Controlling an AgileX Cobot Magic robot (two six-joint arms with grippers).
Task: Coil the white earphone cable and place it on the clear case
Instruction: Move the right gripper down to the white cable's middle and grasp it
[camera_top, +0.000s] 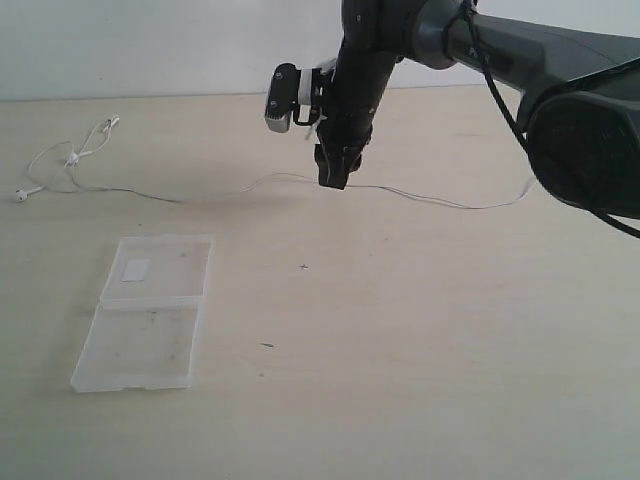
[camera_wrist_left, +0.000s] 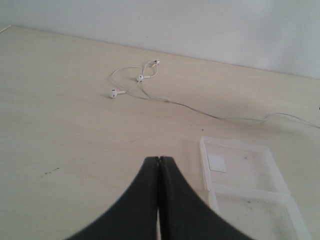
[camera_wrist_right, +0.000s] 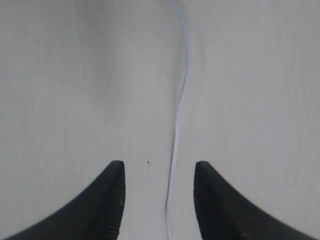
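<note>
The white earphone cable (camera_top: 180, 201) lies stretched across the table, its earbuds (camera_top: 22, 194) and loops at the far left and its other end at the right. My right gripper (camera_top: 335, 182) points down over the cable's middle. It is open, and in the right wrist view the thin cable (camera_wrist_right: 176, 145) runs on the table between its fingers (camera_wrist_right: 159, 163). The clear case (camera_top: 150, 345) lies open and flat at the front left, with a white label (camera_top: 135, 268) on its far half. My left gripper (camera_wrist_left: 159, 159) is shut and empty, beside the case (camera_wrist_left: 240, 172) and short of the earbuds (camera_wrist_left: 114, 93).
The right arm's dark body (camera_top: 590, 130) and its thick black cable fill the upper right of the exterior view. A white wall runs behind the table's far edge (camera_top: 150, 97). The left arm does not show in the exterior view.
</note>
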